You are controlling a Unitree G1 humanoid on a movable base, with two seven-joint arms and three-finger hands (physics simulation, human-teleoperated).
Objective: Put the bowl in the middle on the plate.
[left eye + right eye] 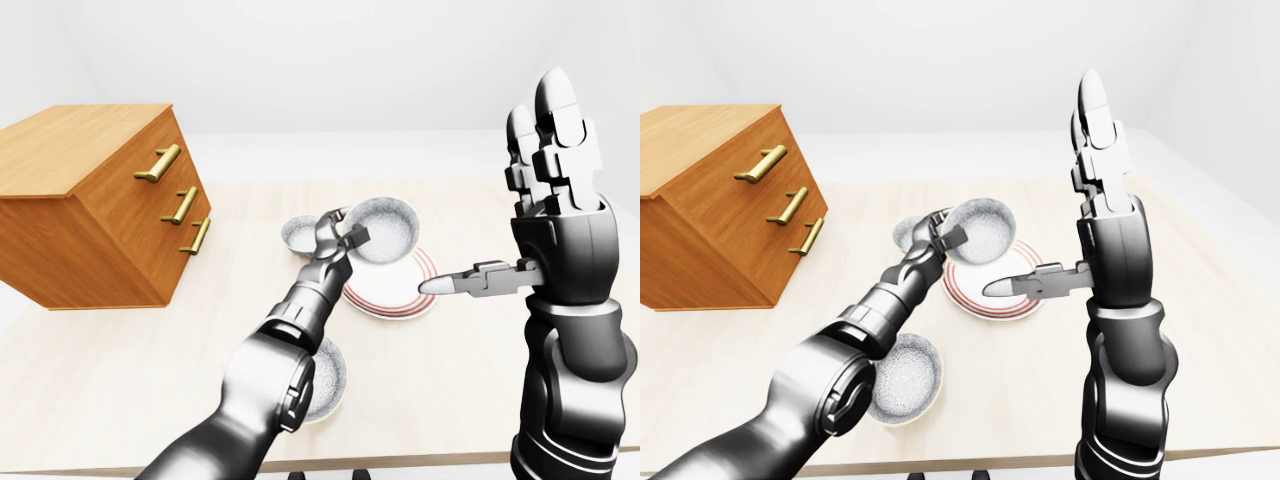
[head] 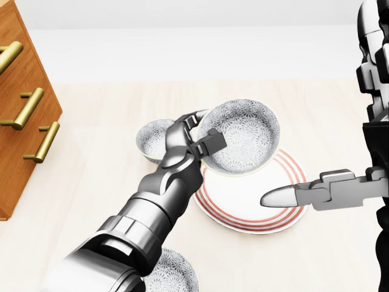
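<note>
Left hand [image 2: 196, 141] pinches the bowl [image 2: 243, 137] by its rim, tilted over the plate [image 2: 243, 204]. Only the eye views show the right hand [image 1: 552, 215] fully: fingers spread upright, empty. Pale wooden table [image 2: 79, 182], white walls [image 1: 300, 60].

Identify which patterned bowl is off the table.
The bowl gripped by the left hand, tilted above the plate; in the head view, the leftmost bowl and the bottom bowl rest on the table.
</note>
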